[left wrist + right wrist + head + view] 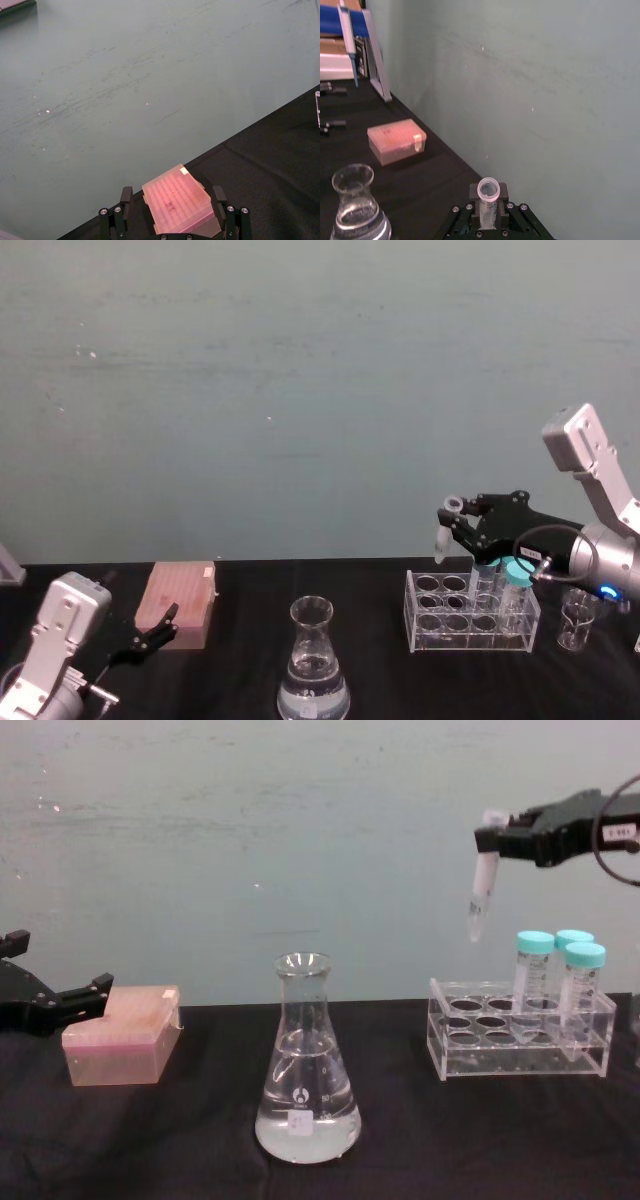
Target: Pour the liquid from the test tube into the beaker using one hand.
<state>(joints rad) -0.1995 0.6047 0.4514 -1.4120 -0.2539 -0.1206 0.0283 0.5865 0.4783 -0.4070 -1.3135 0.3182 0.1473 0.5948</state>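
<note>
Right gripper (492, 838): raised above the clear rack (520, 1042), jaws pinching the test tube (481, 880) just under its whitish rim; the tube hangs close to upright, tip down, clear of the rack.
Test tube position: in the air, well to the right of the beaker (305, 1065) and higher than its lip.
Liquid: too little shows in the tube to judge its fill; the beaker already holds clear liquid (305, 1132) in its wide base.
Left gripper (150, 632): low at the left of the worktop (200, 1140), jaws spread, either side of the pink box (122, 1045), idle.
Step in hand (judged): carrying the tube across to the beaker; pouring not yet begun.
Risk 1: the beaker neck is narrow; tilting before the rim is over the lip would spill onto the worktop.
Risk 2: the grip is high on a thin tube; it may swivel or slip in the jaws when tilted.
Risk 3: a low crossing could knock the beaker lip or the teal-capped tubes (560, 975).
Chest view: gives the tube's height against rack and beaker from the side.
Right wrist view: looks down the open tube mouth (488, 189), confirming no cap, with the beaker (357, 210) off to one side.
Head view: shows both arms at once, plus a small glass (576, 621) right of the rack.
</note>
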